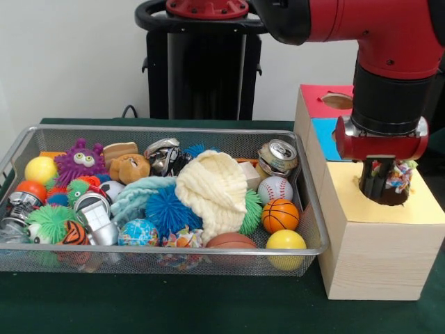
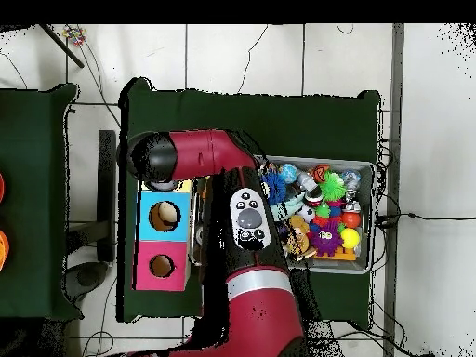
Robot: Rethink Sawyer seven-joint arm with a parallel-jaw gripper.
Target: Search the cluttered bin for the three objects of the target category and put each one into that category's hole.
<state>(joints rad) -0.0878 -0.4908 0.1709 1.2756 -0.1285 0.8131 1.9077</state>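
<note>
My gripper [image 1: 379, 182] hangs straight down over the round hole [image 1: 391, 197] in the yellow top of the pale wooden box [image 1: 424, 207], right of the bin. It is shut on a white rope bundle [image 1: 400, 174] flecked red, blue and green, held at the hole's mouth. The silver wire mesh bin [image 1: 167, 129] is full of toys. A second flecked rope bundle [image 1: 182, 239] lies at its near edge, under a blue spiky ball [image 1: 167, 211]. I see no third bundle. In the overhead view the arm hides the gripper and the yellow box; the bin [image 2: 372, 223] shows right of the arm.
A cream knitted cloth [image 1: 212, 186] lies across the bin's middle among balls, cans and a purple spiky toy [image 1: 80, 161]. Behind the yellow box stand the blue-topped box [image 1: 323, 133] and the red-topped box [image 1: 318, 104], each with its own hole; both also show overhead [image 2: 165, 216] [image 2: 161, 266].
</note>
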